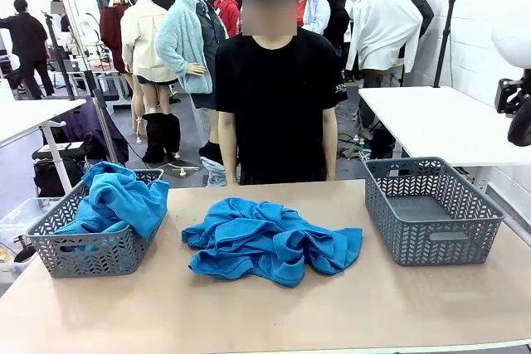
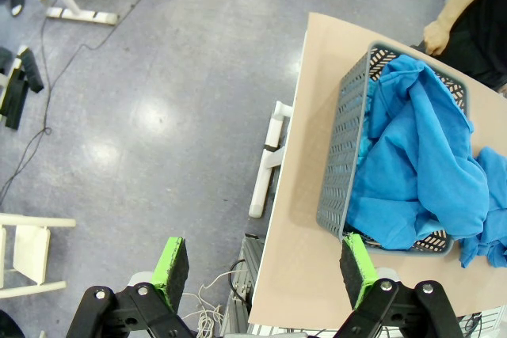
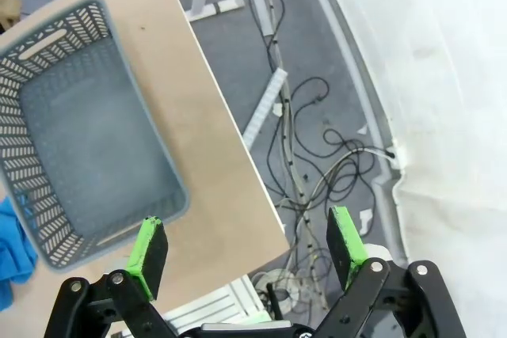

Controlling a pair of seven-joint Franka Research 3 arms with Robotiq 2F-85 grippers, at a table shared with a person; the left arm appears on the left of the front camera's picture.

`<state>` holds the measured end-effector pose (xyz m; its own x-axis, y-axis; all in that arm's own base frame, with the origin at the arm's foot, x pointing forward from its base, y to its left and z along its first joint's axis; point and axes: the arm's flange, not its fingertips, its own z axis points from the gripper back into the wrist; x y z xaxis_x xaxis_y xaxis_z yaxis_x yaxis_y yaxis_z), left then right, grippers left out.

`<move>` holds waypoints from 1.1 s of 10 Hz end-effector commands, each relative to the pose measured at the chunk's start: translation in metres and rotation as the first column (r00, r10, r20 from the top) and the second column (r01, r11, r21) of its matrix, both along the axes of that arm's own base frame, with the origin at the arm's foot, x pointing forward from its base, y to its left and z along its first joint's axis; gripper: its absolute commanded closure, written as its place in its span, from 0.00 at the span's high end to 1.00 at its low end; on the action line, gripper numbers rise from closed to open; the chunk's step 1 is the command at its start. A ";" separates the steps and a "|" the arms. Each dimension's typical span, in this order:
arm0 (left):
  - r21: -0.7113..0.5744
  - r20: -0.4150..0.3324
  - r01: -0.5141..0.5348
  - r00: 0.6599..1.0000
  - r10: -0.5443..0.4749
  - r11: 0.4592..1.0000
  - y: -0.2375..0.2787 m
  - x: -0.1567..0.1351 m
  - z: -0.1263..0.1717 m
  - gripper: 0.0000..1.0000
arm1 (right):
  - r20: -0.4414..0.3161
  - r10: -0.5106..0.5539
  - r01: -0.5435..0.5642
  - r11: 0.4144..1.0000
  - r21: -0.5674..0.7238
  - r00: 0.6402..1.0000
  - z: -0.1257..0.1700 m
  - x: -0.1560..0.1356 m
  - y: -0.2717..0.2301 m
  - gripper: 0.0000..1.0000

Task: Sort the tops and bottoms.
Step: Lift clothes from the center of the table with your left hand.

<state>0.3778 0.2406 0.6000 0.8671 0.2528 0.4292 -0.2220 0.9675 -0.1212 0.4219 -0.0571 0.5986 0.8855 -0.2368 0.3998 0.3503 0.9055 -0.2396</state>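
Bright blue garment heap (image 1: pixel 270 242) is spread at table centre between two grey baskets, long axis running basket to basket. Left basket (image 1: pixel 83 254) is loaded with blue cloth (image 1: pixel 116 196). Left gripper (image 2: pixel 263 265) and right gripper (image 3: pixel 246 243) are held beyond the table's ends, jaws wide apart, nothing gripped. Right arm is nearer the empty basket.

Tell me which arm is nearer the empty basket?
Right. Its jaws hang past the table edge beside the empty basket; the left jaws hang off the other end, by the basket of blue tops.
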 end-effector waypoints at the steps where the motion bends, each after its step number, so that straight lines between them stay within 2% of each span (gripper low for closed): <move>1: -0.010 0.038 0.035 0.999 -0.034 0.999 -0.012 0.002 0.009 1.00 | -0.007 -0.022 0.022 1.000 0.006 1.000 0.002 0.000 0.001 1.00; 2: -0.053 0.073 0.123 0.990 -0.119 0.991 -0.037 0.001 0.024 1.00 | -0.007 -0.022 0.022 1.000 0.006 1.000 0.002 0.000 0.001 1.00; 3: -0.009 0.076 0.181 0.981 -0.180 0.983 -0.068 0.005 0.029 1.00 | -0.007 -0.022 0.022 1.000 0.006 1.000 0.002 0.000 0.001 1.00; 4: 0.077 0.060 0.285 0.955 -0.290 0.955 -0.107 0.009 0.025 1.00 | -0.007 -0.022 0.022 1.000 0.006 1.000 0.002 0.000 0.001 1.00; 6: 0.142 -0.067 0.486 0.874 -0.481 0.862 -0.181 0.022 0.013 1.00 | -0.007 -0.022 0.022 1.000 0.006 1.000 0.002 0.000 0.001 1.00; 7: 0.130 -0.096 0.532 0.846 -0.524 0.836 -0.210 0.026 0.011 1.00 | -0.007 -0.022 0.022 1.000 0.006 1.000 0.002 0.000 0.001 1.00; 9: 0.134 -0.082 0.611 0.791 -0.606 0.780 -0.255 0.019 0.011 1.00 | -0.007 -0.022 0.022 1.000 0.006 1.000 0.002 0.000 0.001 1.00; 10: 0.120 -0.044 0.634 0.772 -0.634 0.764 -0.265 0.009 0.011 1.00 | -0.007 -0.022 0.022 1.000 0.006 1.000 0.002 0.000 0.001 1.00; 11: 0.121 -0.089 0.582 0.813 -0.575 0.804 -0.264 0.024 0.008 1.00 | -0.007 -0.022 0.022 1.000 0.006 1.000 0.002 0.000 0.001 1.00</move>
<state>0.3967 -0.0373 0.6114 0.8350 -0.3901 0.3880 0.4166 0.9089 0.0174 0.4214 -0.0565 0.5990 0.8866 -0.2371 0.3970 0.3504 0.9048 -0.2421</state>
